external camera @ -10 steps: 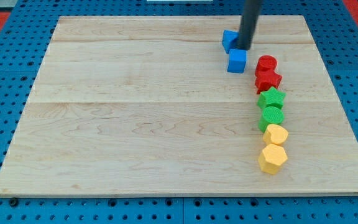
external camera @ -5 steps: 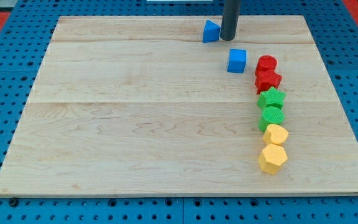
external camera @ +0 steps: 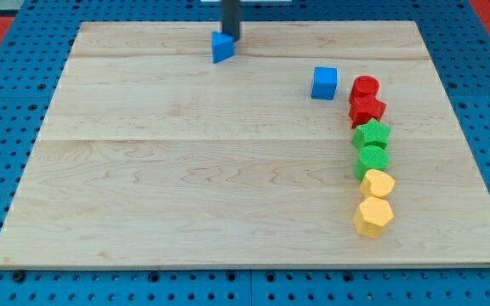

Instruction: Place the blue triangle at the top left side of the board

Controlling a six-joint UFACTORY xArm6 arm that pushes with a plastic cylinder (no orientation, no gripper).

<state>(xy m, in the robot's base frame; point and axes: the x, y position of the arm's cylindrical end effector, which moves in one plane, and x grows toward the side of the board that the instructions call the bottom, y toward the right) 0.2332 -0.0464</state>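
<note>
Lying near the tabletop's top edge, slightly left of its middle, the blue triangle is a small solid-blue wedge; which way its apex points and its long axis cannot be told. My tip touches the triangle's upper right side. No claw is fitted, only the straight dark rod. Well apart toward the right edge sit a blue cube, then a column of red, green and yellow blocks.

Blue cube beside a red-green-yellow, seemingly touching, block column.
</note>
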